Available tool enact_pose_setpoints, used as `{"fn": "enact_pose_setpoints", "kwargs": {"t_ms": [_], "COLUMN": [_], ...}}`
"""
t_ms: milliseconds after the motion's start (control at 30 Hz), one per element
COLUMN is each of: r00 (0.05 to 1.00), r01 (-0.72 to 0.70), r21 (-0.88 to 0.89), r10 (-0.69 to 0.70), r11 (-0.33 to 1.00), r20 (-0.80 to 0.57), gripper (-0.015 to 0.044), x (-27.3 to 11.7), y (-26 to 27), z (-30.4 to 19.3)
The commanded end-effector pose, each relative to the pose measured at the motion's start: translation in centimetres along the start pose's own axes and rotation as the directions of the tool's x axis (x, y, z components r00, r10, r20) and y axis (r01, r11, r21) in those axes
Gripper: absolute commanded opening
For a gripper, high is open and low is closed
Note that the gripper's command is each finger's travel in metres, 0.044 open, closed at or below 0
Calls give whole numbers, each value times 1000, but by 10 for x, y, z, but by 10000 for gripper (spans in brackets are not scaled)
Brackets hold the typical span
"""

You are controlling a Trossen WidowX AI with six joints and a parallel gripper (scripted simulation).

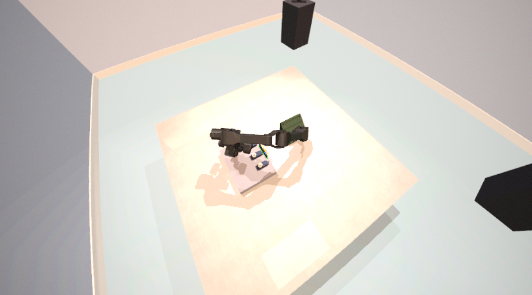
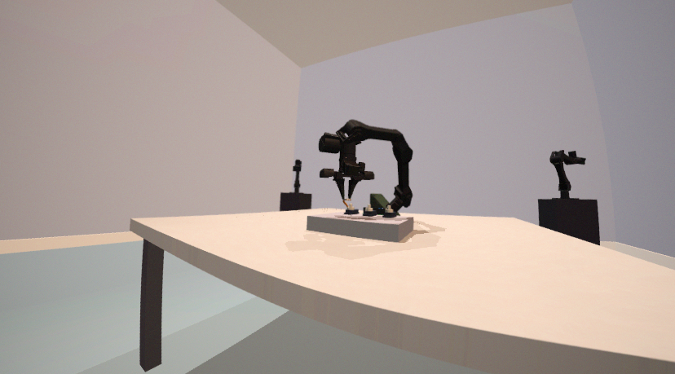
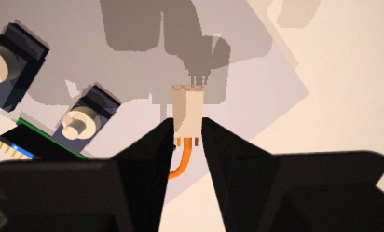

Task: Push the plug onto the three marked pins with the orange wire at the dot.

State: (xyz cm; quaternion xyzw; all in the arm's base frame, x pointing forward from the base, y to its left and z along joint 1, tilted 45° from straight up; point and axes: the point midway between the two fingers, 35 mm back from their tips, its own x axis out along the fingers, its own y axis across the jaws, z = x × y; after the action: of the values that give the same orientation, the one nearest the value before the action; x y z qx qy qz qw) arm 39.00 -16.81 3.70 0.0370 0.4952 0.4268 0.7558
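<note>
My gripper (image 3: 187,123) (image 2: 346,199) is shut on the plug and holds it above the grey-pink holder block (image 3: 261,91) (image 2: 348,228) (image 1: 250,186). The plug (image 3: 188,110) is pale and flat; in the wrist view its socket end points up the picture, away from the fingers. The orange lead (image 3: 185,156) leaves its back end between the fingers and curves left. Yellow pins (image 3: 14,151) beside a blue band (image 3: 21,151) stick out from a black and green strip (image 3: 44,141) at the lower left of the wrist view. The dot is not clear.
Dark blue servos with pale hubs stand on the block, one servo (image 3: 89,117) (image 1: 261,164) left of the plug and another servo (image 3: 20,66) (image 1: 256,154) further left. A green ridged box (image 1: 292,123) (image 2: 378,200) stands by the arm's base.
</note>
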Motion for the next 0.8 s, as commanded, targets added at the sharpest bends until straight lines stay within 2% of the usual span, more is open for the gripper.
{"fn": "enact_pose_setpoints", "kwargs": {"t_ms": [0,767], "r00": [1000,1000], "r01": [0,3], "r21": [14,287], "r10": [0,-1], "r11": [1000,958], "r20": [-4,-8], "gripper": [0,0], "x": [-6,-28], "y": [6,75], "z": [-2,-34]}}
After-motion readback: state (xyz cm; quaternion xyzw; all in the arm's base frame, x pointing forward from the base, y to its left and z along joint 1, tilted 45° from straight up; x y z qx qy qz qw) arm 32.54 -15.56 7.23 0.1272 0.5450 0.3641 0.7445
